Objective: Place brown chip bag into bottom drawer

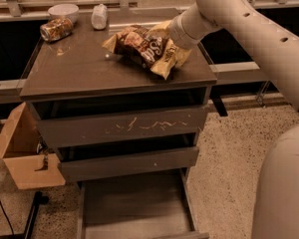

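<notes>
The brown chip bag (142,46) lies on top of the dark cabinet (74,73), toward its back right. My gripper (173,40) is at the bag's right end, touching or just over it, and the wrist hides that part of the bag. The pale arm reaches in from the upper right. The bottom drawer (134,208) is pulled out at floor level under the cabinet. Its flat floor is bare.
A crushed shiny can (56,29), a white bowl (64,11) and a small white wrapped bundle (98,16) sit at the cabinet's back left. The scratched drawer front (124,126) and the plain drawer front (129,163) are shut. A cardboard box (25,153) stands at the left.
</notes>
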`<state>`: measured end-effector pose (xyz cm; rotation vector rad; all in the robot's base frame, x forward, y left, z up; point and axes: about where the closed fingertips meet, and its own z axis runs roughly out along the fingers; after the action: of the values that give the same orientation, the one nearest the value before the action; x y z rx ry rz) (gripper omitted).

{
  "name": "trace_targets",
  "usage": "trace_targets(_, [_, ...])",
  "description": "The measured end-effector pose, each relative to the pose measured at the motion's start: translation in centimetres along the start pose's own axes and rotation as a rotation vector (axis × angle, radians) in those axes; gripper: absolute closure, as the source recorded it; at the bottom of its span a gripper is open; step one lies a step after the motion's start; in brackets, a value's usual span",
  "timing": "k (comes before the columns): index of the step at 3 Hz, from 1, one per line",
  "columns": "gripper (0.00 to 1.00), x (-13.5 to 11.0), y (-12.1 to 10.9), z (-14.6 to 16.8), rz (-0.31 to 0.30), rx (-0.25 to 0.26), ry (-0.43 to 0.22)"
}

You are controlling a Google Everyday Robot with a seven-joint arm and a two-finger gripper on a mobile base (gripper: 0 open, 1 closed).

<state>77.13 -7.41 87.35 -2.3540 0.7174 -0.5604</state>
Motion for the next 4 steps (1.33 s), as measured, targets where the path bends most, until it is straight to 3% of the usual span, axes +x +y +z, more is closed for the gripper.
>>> trace_targets(3, [1.0,-0.01,-0.01,0.01,0.0,0.0,0.0])
trace_targets(4, [1.0,-0.05,-0.34,-0.07,-0.004,-0.001,-0.003])
